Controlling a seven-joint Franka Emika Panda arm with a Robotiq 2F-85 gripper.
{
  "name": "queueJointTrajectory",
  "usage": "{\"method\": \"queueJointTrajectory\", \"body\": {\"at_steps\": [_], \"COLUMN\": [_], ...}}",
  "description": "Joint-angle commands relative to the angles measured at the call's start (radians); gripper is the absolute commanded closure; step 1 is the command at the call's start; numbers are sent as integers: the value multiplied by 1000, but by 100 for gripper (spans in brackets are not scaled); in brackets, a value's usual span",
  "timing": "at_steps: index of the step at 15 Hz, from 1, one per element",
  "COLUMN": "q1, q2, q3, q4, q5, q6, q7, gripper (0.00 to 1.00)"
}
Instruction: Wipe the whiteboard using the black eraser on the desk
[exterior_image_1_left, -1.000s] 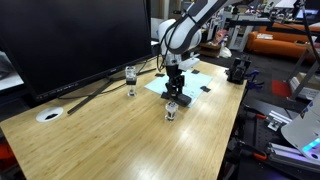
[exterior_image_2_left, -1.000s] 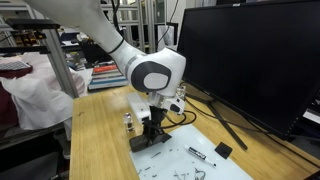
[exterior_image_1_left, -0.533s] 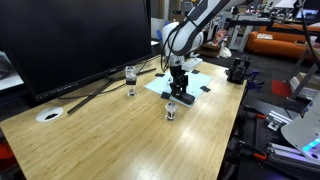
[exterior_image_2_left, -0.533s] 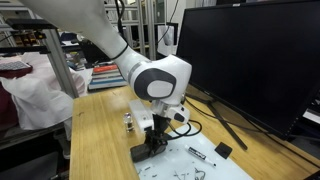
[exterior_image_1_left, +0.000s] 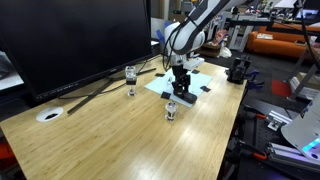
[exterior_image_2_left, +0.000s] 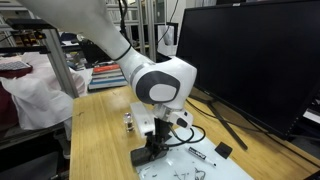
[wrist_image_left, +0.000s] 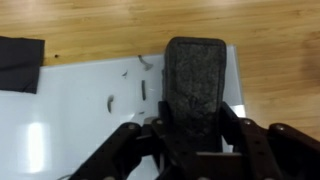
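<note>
The black eraser (wrist_image_left: 195, 82) is clamped lengthwise between the jaws, which are closed against its two long sides. It sits on the whiteboard (wrist_image_left: 90, 115) at one edge, with its far end reaching past that edge over bare wood. Short dark marks (wrist_image_left: 108, 101) lie on the board just beside the eraser, and a flat black tab (wrist_image_left: 20, 63) sits partway along the board's edge. In both exterior views the arm (exterior_image_2_left: 160, 80) stands over the board, with the eraser (exterior_image_2_left: 143, 157) low at the corner of the whiteboard (exterior_image_2_left: 205, 162) farthest from the monitor (exterior_image_2_left: 255, 60). The board lies flat on the bench (exterior_image_1_left: 120, 145), a light wooden top with visible grain and a rounded edge. A small clear glass object (exterior_image_1_left: 171, 110) stands on the wood just off the board, another (exterior_image_1_left: 130, 80) is farther from it towards the monitor (exterior_image_1_left: 75, 40), and a small white round disc (exterior_image_1_left: 48, 115) lies well apart from the board. Behind the board the room is a cluttered lab, with an orange shape (exterior_image_1_left: 270, 42) at the back.
</note>
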Motion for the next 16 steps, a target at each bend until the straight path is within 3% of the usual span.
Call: {"method": "queueJointTrajectory", "body": {"at_steps": [1, 7, 16], "q1": [-40, -99, -127], "q2": [6, 16, 26], "q3": [-15, -53, -72], "q4": [-21, -26, -18], "q5": [8, 18, 25], "q6": [0, -24, -51], "q7": [-8, -5, 0], "gripper": [74, 74, 74]}}
